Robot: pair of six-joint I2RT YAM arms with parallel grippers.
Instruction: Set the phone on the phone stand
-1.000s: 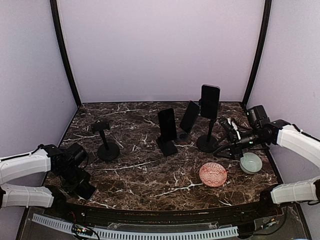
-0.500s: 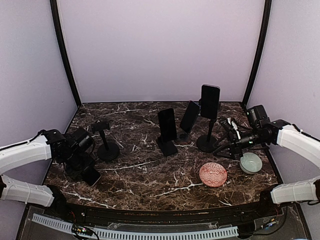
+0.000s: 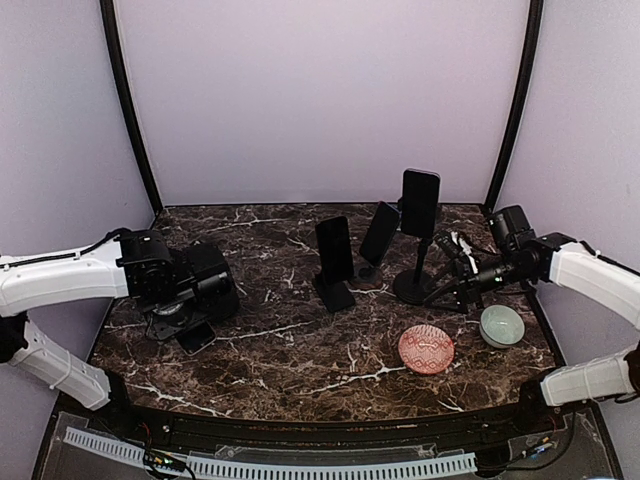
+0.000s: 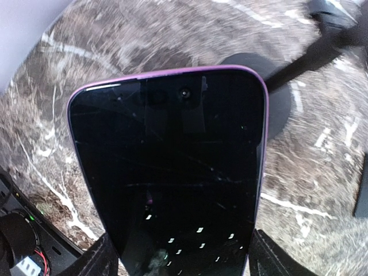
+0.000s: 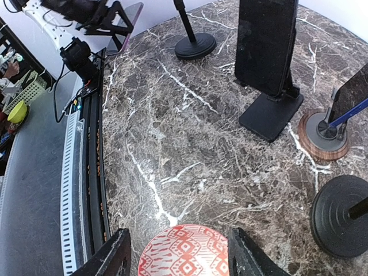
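My left gripper (image 3: 183, 322) is shut on a black phone with a purple edge (image 4: 172, 172), gripped at its lower end, screen facing the wrist camera. In the top view the phone (image 3: 196, 337) hangs low over the table at the left. The empty black phone stand shows beyond the phone in the left wrist view, with its round base (image 4: 253, 63) and thin stem. In the top view my left arm hides it. It also shows in the right wrist view (image 5: 195, 43). My right gripper (image 3: 447, 291) is open and empty at the right, above a red patterned dish (image 5: 187, 253).
Three other stands hold dark phones: a flat-foot one (image 3: 335, 255), a wooden-base one (image 3: 379, 235) and a tall one (image 3: 419, 210). The red dish (image 3: 426, 349) and a pale green bowl (image 3: 502, 325) sit at the front right. The table's front edge (image 5: 95, 172) is near.
My left arm has swung right and away from the front-left corner, carrying the phone over to the empty stand, which it now hides in the top view. My right gripper has barely moved.
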